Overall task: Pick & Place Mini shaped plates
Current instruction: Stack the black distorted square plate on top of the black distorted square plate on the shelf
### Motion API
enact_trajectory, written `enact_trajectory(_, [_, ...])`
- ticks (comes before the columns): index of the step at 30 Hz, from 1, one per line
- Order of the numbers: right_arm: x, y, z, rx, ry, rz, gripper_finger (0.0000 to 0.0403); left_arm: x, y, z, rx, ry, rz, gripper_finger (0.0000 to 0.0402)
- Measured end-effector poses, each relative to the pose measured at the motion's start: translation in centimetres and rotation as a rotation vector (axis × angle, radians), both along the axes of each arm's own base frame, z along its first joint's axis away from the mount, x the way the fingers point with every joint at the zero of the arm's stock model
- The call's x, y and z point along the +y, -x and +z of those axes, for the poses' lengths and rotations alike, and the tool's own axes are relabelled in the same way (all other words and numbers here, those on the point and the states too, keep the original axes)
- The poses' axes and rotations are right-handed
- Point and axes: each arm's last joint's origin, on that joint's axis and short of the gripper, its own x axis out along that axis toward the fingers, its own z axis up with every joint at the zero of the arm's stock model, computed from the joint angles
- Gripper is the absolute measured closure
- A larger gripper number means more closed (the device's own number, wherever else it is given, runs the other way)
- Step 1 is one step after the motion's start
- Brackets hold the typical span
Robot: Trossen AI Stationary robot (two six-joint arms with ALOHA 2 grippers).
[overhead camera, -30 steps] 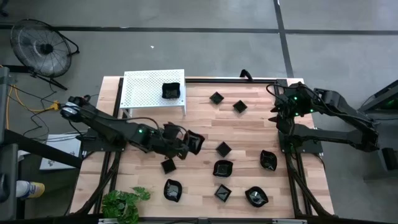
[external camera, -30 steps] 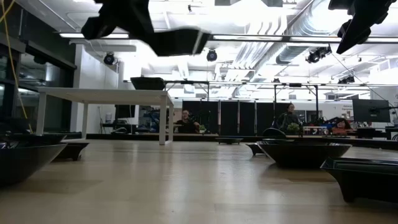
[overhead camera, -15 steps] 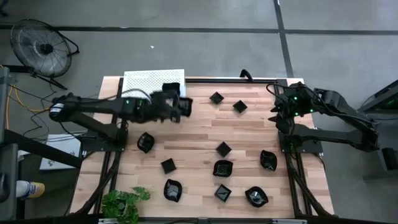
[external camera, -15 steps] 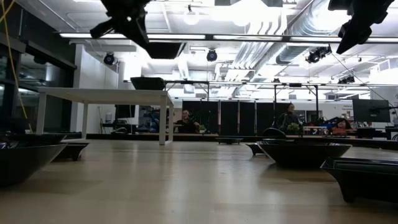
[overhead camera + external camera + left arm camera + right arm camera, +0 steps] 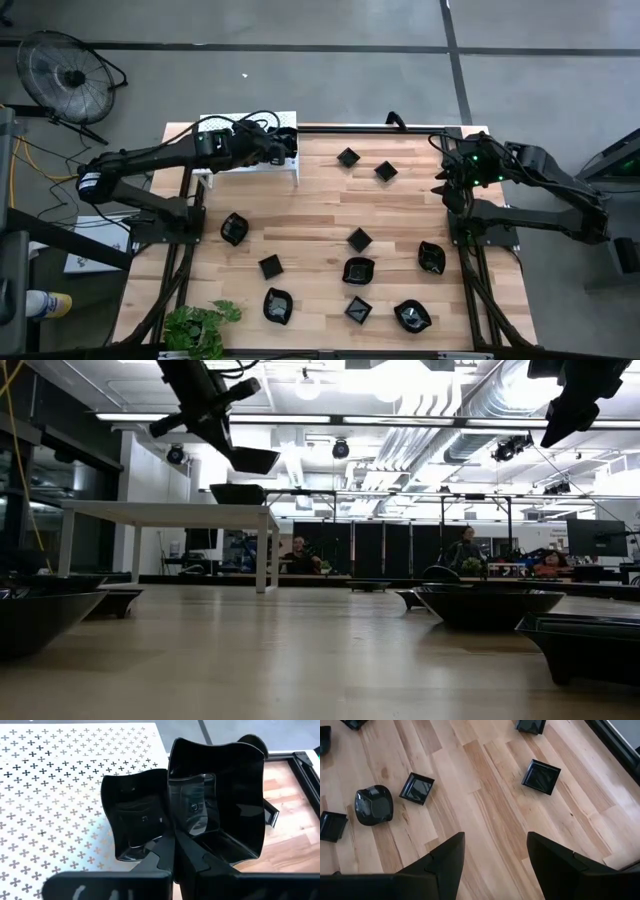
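Observation:
My left gripper (image 5: pixel 283 150) hovers over the right end of the white perforated shelf (image 5: pixel 225 135), shut on a glossy black wavy-edged dish (image 5: pixel 220 795). That dish shows above the shelf top in the low view (image 5: pixel 252 459). A second black dish (image 5: pixel 132 820) rests flat on the shelf just beside and below the held one. Several more black mini plates lie on the wooden table, such as a square one (image 5: pixel 359 239) and a rounded one (image 5: pixel 358 270). My right gripper (image 5: pixel 495 855) waits open above the table's far right part. My left gripper pinches the held dish by its side wall (image 5: pixel 172 827), one finger inside the bowl (image 5: pixel 200 862) and one outside. The fingers come slanting down from the table's left. The dish is lifted clear of the shelf and hangs tilted below the fingers (image 5: pixel 225 435).
Plates are scattered over the table's middle and near half, including two near the far edge (image 5: pixel 347 157) (image 5: pixel 385 171) and one on the left (image 5: pixel 233 228). A green plant (image 5: pixel 200 325) sits at the near left corner. A fan (image 5: pixel 65 75) stands on the floor beyond the shelf.
My left gripper, holding the dish all the while, has travelled from the table's middle toward the far left and now stands over the shelf's right end. The dish has gone with it, lifted clear. A plate on the table's left that the arm covered is now visible.

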Motion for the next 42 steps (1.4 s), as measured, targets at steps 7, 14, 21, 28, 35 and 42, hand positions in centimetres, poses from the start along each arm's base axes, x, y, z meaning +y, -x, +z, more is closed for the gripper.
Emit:
enact_trajectory(7, [-0.1, 0.0, 0.0, 0.003, 0.012, -0.013, 0.0194, 0.7, 0.6, -0.3, 0.046, 0.018, 0.034, 0.0401])
enact_trajectory(14, [-0.1, 0.0, 0.0, 0.006, 0.017, -0.018, 0.0194, 1.0, 0.9, -0.4, 0.065, 0.033, 0.038, 0.0401])
enact_trajectory(21, [-0.1, 0.0, 0.0, 0.002, 0.023, -0.017, 0.0194, 1.5, 1.1, -0.4, 0.076, 0.025, 0.051, 0.04])
enact_trajectory(28, [-0.1, 0.0, 0.0, 0.002, 0.021, -0.019, 0.0194, 2.7, 1.4, -0.4, 0.078, 0.039, 0.032, 0.04])
enact_trajectory(35, [-0.1, 0.0, 0.0, 0.0, 0.012, -0.03, 0.0194, 2.9, 1.5, -0.4, 0.075, 0.048, 0.025, 0.0396])
enact_trajectory(42, [-0.1, 0.0, 0.0, -0.001, 0.008, -0.035, 0.0194, 2.9, 1.4, -0.4, 0.082, 0.048, 0.008, 0.0342])
